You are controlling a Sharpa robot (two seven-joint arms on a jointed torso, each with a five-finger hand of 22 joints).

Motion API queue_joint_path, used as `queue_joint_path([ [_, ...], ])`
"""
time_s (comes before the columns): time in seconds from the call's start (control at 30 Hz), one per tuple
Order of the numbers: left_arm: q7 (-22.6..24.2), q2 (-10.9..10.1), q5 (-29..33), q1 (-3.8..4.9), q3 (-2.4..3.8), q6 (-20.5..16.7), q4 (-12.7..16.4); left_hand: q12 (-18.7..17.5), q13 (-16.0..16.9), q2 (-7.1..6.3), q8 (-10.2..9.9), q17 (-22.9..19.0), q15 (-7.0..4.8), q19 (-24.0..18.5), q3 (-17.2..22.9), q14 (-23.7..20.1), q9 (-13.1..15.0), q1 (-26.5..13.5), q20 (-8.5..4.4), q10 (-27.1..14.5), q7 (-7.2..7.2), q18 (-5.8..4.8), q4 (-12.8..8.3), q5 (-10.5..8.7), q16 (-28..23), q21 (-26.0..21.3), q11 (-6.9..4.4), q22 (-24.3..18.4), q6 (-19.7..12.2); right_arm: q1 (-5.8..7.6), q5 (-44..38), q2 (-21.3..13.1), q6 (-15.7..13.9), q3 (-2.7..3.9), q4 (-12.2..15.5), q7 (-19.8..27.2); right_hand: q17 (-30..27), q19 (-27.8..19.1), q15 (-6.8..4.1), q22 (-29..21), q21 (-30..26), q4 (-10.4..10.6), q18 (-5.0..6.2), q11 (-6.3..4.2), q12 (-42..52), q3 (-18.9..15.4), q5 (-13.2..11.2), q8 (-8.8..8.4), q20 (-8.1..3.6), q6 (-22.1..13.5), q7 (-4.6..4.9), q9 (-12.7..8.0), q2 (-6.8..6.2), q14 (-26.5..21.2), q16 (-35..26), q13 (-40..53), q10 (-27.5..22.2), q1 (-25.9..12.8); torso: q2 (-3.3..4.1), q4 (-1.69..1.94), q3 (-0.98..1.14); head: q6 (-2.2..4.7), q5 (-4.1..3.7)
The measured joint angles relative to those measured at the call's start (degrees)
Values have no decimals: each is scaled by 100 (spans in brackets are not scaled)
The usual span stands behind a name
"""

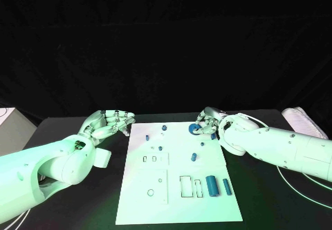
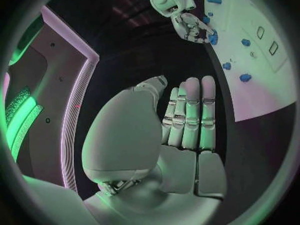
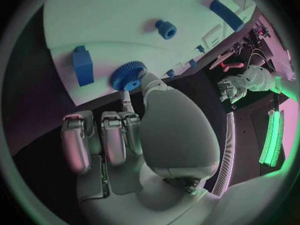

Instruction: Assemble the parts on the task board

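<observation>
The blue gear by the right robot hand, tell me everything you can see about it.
The blue gear is a small round wheel with fine teeth around its rim and a raised hub in the middle, plastic by the look of it. It sits at the far right part of the white board, near its edge. The right robot hand pinches it between thumb and a finger; whether it rests on the board or is lifted is unclear.

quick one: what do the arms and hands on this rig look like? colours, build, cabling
Both arms are smooth white rounded shells with small dark screw points. Left hand and right hand are mostly white and pale grey, with segmented fingers and broad rounded palm covers. Thin pale cables trail on the table by the right arm.
</observation>
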Motion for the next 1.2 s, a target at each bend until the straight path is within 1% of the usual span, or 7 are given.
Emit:
queue_joint_path([
  [0.13, -1, 0, 0, 0, 0, 0, 0, 0, 0, 0, 0, 0, 0, 0, 0, 0, 0, 0, 0, 0, 0, 0, 0, 0, 0, 0, 0, 0, 0, -1, -165, 8, -45, -2, 36, -38, 0, 0, 0, 0, 0, -56, 0, -3, 0, 320, -13, 24, 0, 111, -19, -45, -11, 0, 0, 0, -2, 105, 0, -1, 2, 7, -4],
  [0.17, -1, 0, 0, 0, 0, 0, -1, 0, 0, 0, 0, 0, 0, 0, 0, 0, 0, 0, 0, 0, 0, 0, 0, 0, 0, 0, 0, 0, 0, -1, -210, 9, -60, -3, 47, -44, 0, 0, -13, 0, 0, -70, 0, -33, 0, 402, -14, 32, 0, 151, -34, -49, -42, -12, 0, 0, -9, 137, -1, -1, 2, 8, -4],
  [0.3, -2, 0, 0, 0, 0, 0, -1, 0, 0, 0, 0, 2, 0, -20, 16, 0, 7, 0, 20, 0, 0, 0, 16, -22, 0, 0, 0, 5, 0, -9, -428, 11, -136, -10, 102, -71, 0, -1, -44, -1, 0, -106, 1, -52, 0, 581, 2, 55, -29, 222, -47, -66, -60, 0, 0, 0, 9, 169, -2, -2, 3, 14, -5],
  [0.57, -3, 2, 3, 0, 0, 1, -1, 0, 0, 0, 0, 5, 20, -19, 32, -20, 8, 0, 20, 0, 0, 0, 0, -22, 0, 0, 0, 8, 0, -39, -758, -3, -387, -19, 270, -83, -1, 1, -63, -1, 0, -107, 1, -72, 0, 706, 2, 80, -44, 249, -33, -65, -82, -20, 0, -1, -11, 191, -3, 1, 3, 32, -9],
  [0.9, -3, 2, 7, -1, 0, 2, -1, 0, 0, 0, 0, 5, 20, -20, 32, -20, 8, 0, 20, 0, 0, 0, 0, -22, 0, -1, 0, 8, 0, -31, -978, -44, -803, -10, 843, -50, -1, 1, -84, -2, 0, -44, 0, -93, 0, 770, -2, 105, -43, 266, -28, -65, -89, 0, 0, -1, 10, 116, -2, 1, -4, 40, 13],
  [1.03, -3, 12, 10, -1, 0, 4, -2, 0, 0, 0, 0, 4, 20, -19, 32, -20, 17, 0, 20, 0, 0, 0, 0, -22, 0, -1, 0, 16, 0, -22, -1080, 83, -922, -5, 1002, -33, -1, 1, -84, -2, 0, -44, 1, -93, 0, 770, -5, 112, -43, 266, -28, -65, -73, 0, 0, -2, 10, 101, -3, -1, -4, 37, 19],
  [1.2, -3, 35, 16, -1, 0, 10, -2, 0, 0, 0, 0, 4, 20, -20, 32, -20, 17, 0, 20, 0, 0, 0, 0, -22, 0, -1, 0, 16, 0, -22, -1206, 327, -1010, -5, 1027, -4, -1, 0, -84, -3, 0, -44, 1, -93, 0, 769, -14, 112, -43, 266, -29, -66, -69, 0, 0, -2, 10, 79, 0, 5, -4, 41, 27],
])
